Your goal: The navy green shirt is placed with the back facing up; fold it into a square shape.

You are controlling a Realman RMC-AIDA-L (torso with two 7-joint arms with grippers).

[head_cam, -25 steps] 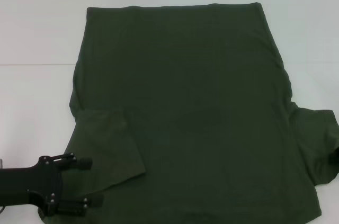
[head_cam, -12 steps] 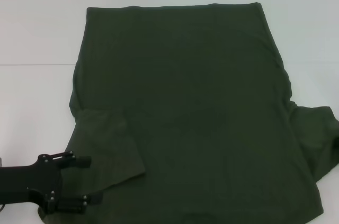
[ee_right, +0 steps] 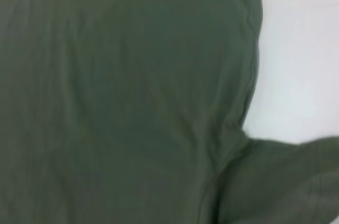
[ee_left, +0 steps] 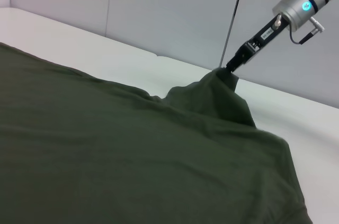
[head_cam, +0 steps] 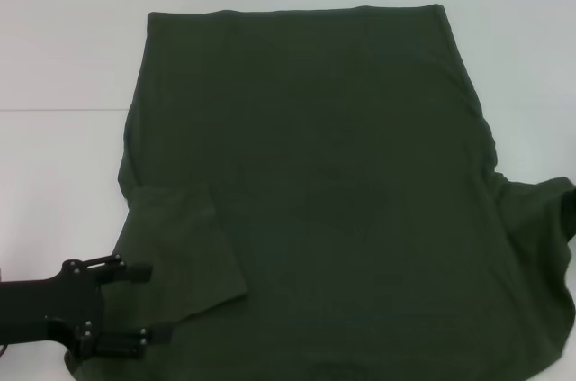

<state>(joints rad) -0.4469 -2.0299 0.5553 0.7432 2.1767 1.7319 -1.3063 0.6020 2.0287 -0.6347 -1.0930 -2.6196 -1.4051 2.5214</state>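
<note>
A white bench (head_cam: 63,57) is carrying the work, with pale wall panels standing behind it in the left wrist view. The navy green shirt (head_cam: 315,174) is lying spread across most of the bench, plain side up, hem toward the far edge and sleeves toward the robot.

Progress, as judged from the present layout:
- The left sleeve (head_cam: 184,250) is already lying folded inward over the body panel, its cuff edge forming a diagonal line.
- The right sleeve (head_cam: 540,228) is being drawn up off the bench; the fold on that side is not yet laid down.
- The lengthwise folds that would bring the body to a square are not yet started.

The left gripper (head_cam: 144,304) is hovering at the near left corner, just over the folded sleeve; its fingers are standing apart and are holding nothing. The right gripper (ee_left: 231,68) is appearing in the left wrist view with its fingers clamped on the right sleeve tip, which is rising into a peak of cloth.

Change against the earlier head views: the right sleeve is lifting and bunching at the frame edge where it was lying flat, and the left gripper is staying almost still.
</note>
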